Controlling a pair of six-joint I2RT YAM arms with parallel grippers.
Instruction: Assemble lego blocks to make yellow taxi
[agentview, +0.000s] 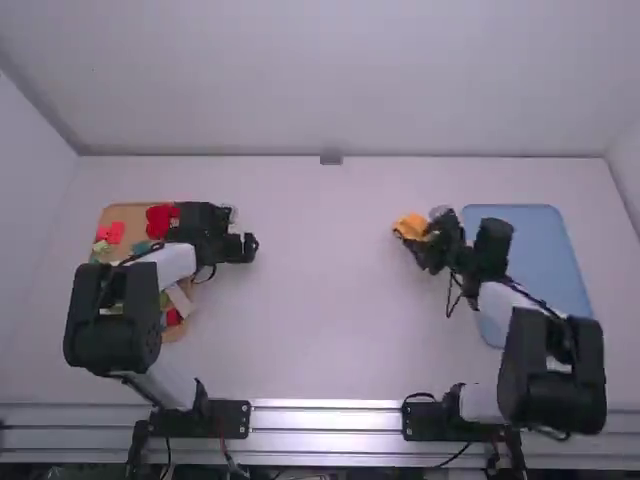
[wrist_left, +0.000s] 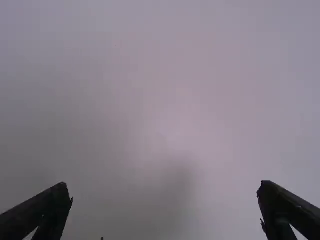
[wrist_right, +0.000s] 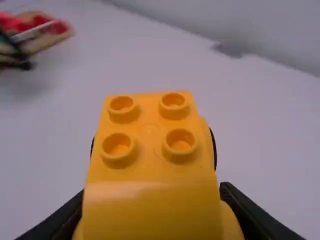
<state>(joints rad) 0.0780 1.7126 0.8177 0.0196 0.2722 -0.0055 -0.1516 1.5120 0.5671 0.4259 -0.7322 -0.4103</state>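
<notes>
In the high view my right gripper (agentview: 424, 245) is over the table's right part, left of the blue tray, shut on the yellow taxi body (agentview: 410, 226). The right wrist view has the yellow taxi body (wrist_right: 150, 165) large, with studs on its roof and dark wheel edges at both sides, between the fingers of my right gripper (wrist_right: 152, 196). Over on the left, my left gripper (agentview: 245, 247) stands just right of the wooden tray. Its fingers are wide open with nothing between them in the left wrist view, where the left gripper (wrist_left: 165, 192) faces bare table.
The wooden tray (agentview: 122, 212) at the left holds red, green and other blocks, partly under the left arm. A blue tray (agentview: 545, 250) lies at the right, partly under the right arm. A small grey block-like fixture (agentview: 331, 157) sits at the table's far edge.
</notes>
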